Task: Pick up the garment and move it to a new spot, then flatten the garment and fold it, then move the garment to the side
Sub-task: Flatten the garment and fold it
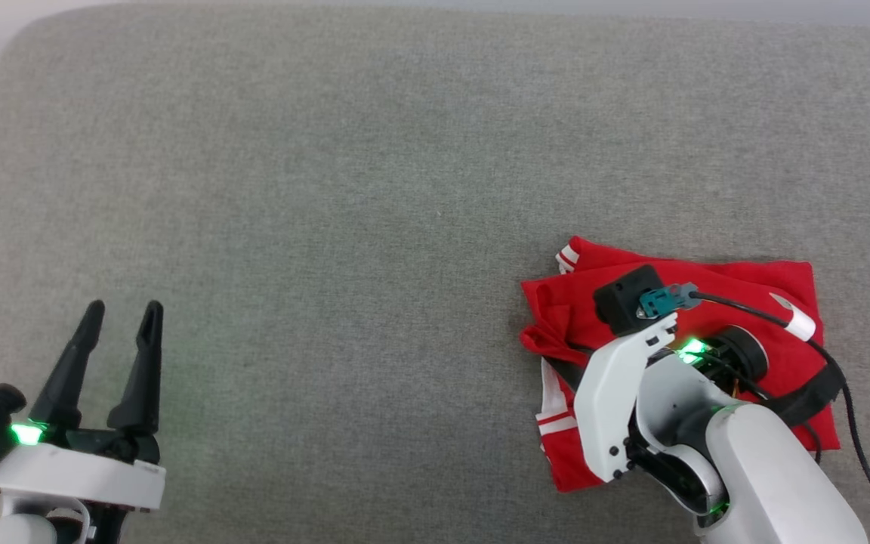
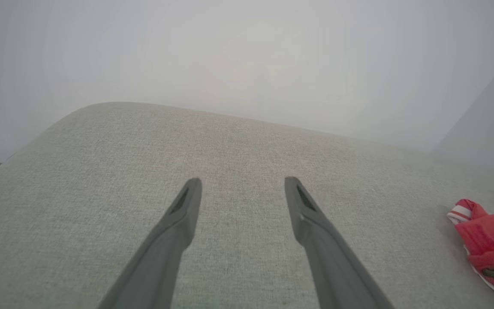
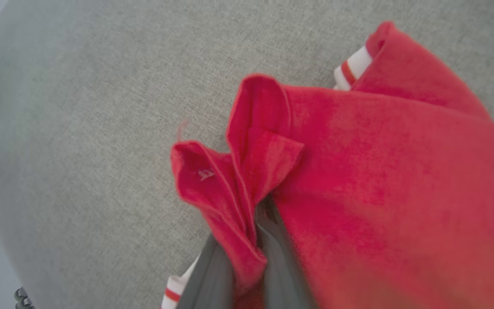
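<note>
Garment [image 1: 737,291] lies bundled in rough folds on the grey counter [image 1: 374,189], toward its right side and close to the near edge, bright red with white-and-red striped trim peeping out at the bundle's far-left corner and along its near-left side. The right arm [image 1: 767,468] reaches over it from the near edge, covering much of the cloth, and a black cable [image 1: 858,438] trails across the red fabric. In the right wrist view the right pincer [image 3: 255,240] is nearly closed, its two dark fingers pinching a raised fold of the garment [image 3: 380,171] between them. The left pincer [image 1: 124,310] hovers over bare counter near the left near corner, well apart from the garment, fingers spread wide and holding nothing.
</note>
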Tool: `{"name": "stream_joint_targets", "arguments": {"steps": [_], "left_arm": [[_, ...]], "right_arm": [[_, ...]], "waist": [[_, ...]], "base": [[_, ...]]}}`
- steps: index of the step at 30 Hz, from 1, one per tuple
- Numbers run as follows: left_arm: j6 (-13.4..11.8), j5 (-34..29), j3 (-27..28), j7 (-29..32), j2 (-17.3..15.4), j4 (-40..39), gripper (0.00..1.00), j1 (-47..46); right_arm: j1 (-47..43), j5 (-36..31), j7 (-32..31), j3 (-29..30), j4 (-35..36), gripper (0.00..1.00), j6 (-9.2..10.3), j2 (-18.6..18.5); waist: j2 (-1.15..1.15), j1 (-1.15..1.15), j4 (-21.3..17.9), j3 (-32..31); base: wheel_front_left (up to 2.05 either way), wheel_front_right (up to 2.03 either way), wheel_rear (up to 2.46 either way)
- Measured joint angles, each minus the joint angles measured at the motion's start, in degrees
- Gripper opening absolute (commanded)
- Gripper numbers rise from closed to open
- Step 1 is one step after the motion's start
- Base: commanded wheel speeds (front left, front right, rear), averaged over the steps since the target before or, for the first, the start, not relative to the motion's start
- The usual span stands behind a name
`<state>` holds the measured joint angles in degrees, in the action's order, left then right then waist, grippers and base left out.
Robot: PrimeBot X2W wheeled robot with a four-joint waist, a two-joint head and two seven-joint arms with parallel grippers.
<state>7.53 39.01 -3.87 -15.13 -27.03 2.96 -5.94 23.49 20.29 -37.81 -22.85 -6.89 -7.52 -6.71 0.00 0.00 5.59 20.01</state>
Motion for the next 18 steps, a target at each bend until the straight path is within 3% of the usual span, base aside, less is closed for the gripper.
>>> {"name": "stream_joint_targets", "arguments": {"steps": [1, 2, 4, 5, 18], "left_arm": [[0.0, 0.0, 0.1, 0.0, 0.0, 0.0, 1.0, 0.0], [0.0, 0.0, 0.1, 0.0, 0.0, 0.0, 1.0, 0.0], [0.0, -0.1, 0.0, 0.0, 0.0, 0.1, 1.0, 0.1], [0.0, -0.2, -0.1, 0.0, 0.0, 0.1, 1.0, 0.3], [0.0, -0.8, -1.9, 0.0, -0.4, 2.1, 1.0, 3.1]], "right_arm": [[0.3, 0.3, 0.6, -0.3, -0.5, 0.0, 0.0, 0.0], [0.6, 0.7, 1.1, -0.7, -0.8, 0.07, 0.0, 0.0], [0.6, 1.6, 2.4, -0.9, -1.1, 0.83, 0.0, 0.2], [0.6, 2.4, 3.0, -0.9, -1.0, 1.0, 0.0, 0.3], [0.3, 5.9, 14.6, 4.3, 2.9, 1.0, 0.01, -5.8]], "waist": [[0.0, 0.0, -0.1, -0.1], [0.0, 0.0, -0.3, -0.3], [0.0, 0.0, -0.8, -0.7], [0.0, 0.0, -1.0, -0.9], [0.0, 0.0, -4.5, -5.4]], "base": [[0.0, 0.0, 0.0], [0.0, 0.0, 0.0], [0.0, 0.0, 0.0], [0.0, 0.0, 0.0], [0.0, 0.0, 0.0]]}}
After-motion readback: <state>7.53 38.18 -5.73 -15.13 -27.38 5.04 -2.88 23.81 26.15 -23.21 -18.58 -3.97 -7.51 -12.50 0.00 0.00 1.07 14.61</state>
